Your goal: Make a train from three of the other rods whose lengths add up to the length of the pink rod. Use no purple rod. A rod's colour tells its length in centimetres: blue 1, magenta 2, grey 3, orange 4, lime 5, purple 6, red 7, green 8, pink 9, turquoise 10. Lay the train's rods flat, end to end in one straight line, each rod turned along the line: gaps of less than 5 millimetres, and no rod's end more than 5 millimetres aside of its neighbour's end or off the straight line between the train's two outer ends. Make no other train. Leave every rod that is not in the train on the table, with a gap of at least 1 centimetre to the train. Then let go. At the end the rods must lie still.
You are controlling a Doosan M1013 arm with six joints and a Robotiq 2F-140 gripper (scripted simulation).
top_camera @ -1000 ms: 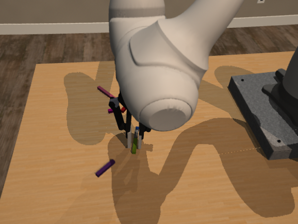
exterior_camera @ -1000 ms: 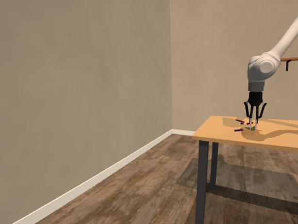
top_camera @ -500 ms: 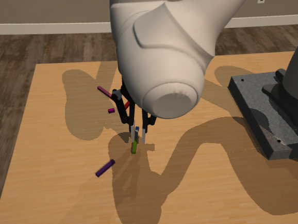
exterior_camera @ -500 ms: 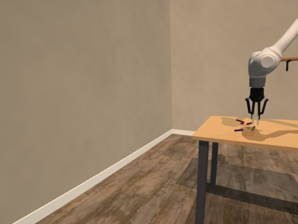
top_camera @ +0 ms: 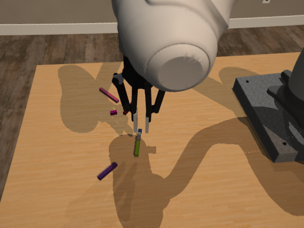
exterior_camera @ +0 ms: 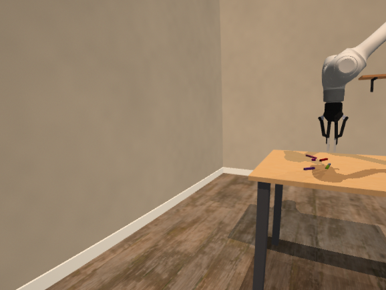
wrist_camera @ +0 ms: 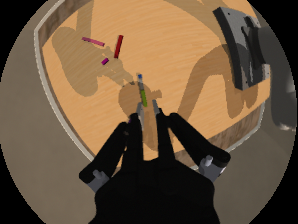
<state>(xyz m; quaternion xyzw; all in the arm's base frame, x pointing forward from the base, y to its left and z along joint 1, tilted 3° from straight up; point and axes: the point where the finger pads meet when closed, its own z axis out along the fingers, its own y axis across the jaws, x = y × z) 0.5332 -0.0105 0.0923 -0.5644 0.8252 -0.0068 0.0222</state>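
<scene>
A lime rod [top_camera: 137, 147], a grey rod [top_camera: 138, 135] and a blue rod [top_camera: 140, 130] lie flat, end to end in one line near the table's middle. My gripper [top_camera: 141, 131] hangs above the train's blue end, its fingers a little apart with nothing between them; the side view shows it [exterior_camera: 330, 150] well clear of the table. The pink rod [top_camera: 109, 94] lies at the back left, with a magenta rod [top_camera: 113, 112] near it. A red rod [top_camera: 126, 112] is mostly hidden behind my fingers; it shows in the wrist view [wrist_camera: 119, 44]. A purple rod [top_camera: 107, 171] lies front left.
The robot's dark base plate [top_camera: 271, 110] stands at the table's right side. The table's left edge runs well away from the pink and purple rods. My arm's large white body hides the back middle of the table in the top view.
</scene>
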